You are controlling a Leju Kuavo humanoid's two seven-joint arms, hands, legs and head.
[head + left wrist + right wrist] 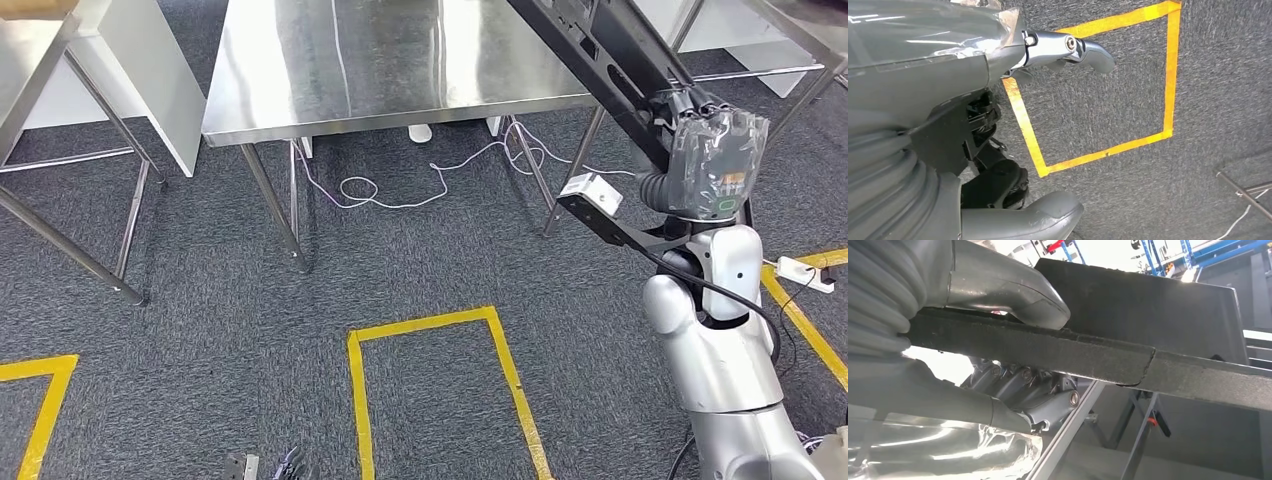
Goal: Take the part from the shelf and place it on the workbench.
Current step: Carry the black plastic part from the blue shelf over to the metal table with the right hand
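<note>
- 3 steel tables show in the head view: the nearer table (pixel 400 70) has a bare shiny top straight ahead, and another table (pixel 60 150) with slanted legs stands off to the left, a third to the right.
- A white cable (pixel 400 195) lies looped on the grey carpet under the nearer table, between its legs.
- Yellow tape (pixel 440 330) marks an open rectangle on the carpet in front of that table; more tape lines run at the far left and far right.
- The part (pixel 610 60) is a long, flat black piece with a rough, dull edge, held up in the air at a slant over the table's right corner.
- The right robot hand (pixel 715 160) grips the part, thumb (pixel 1013 295) pressed on one face and fingers (pixel 1038 390) curled under the other.
- The left robot hand (pixel 998 125) hangs over the taped carpet, fingers apart, holding nothing.
</note>
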